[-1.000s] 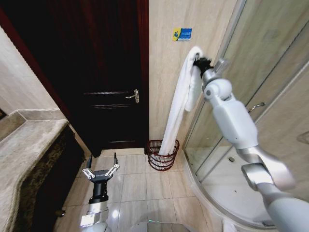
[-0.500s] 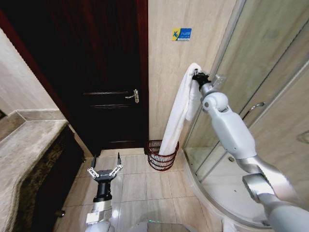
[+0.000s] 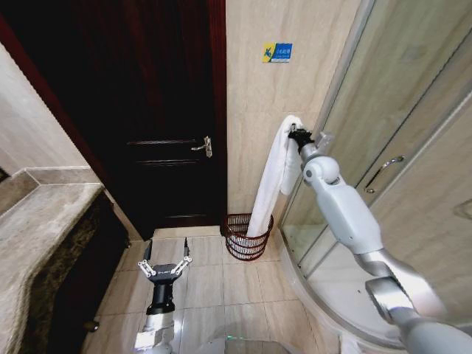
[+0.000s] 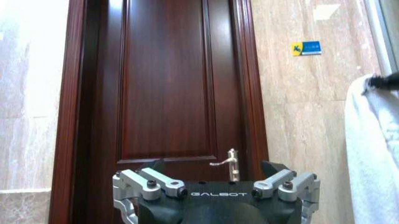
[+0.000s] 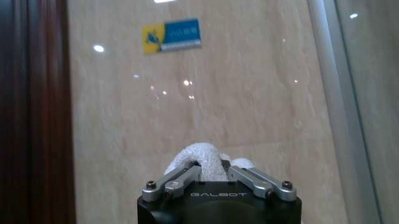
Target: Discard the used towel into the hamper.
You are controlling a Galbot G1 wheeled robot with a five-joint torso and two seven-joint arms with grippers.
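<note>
Already my right tool (image 3: 296, 134) is clamped on the long white terry towel (image 3: 269, 184), whose tail dips into the reddish-brown wire hamper (image 3: 247, 236), release pending, left tool (image 3: 167, 262) apart.

Towel (image 3: 274, 171) in my right hand (image 3: 296, 134): white terry cloth, rough and matt. Hamper (image 3: 248, 237): dark reddish open-weave wire. Door (image 3: 158, 110): dark wood, glossy varnish. Wall (image 3: 254, 96) and floor tiles (image 3: 203, 284): polished stone look. My left hand (image 3: 167, 265): bare metal fingers, black matt body.
</note>
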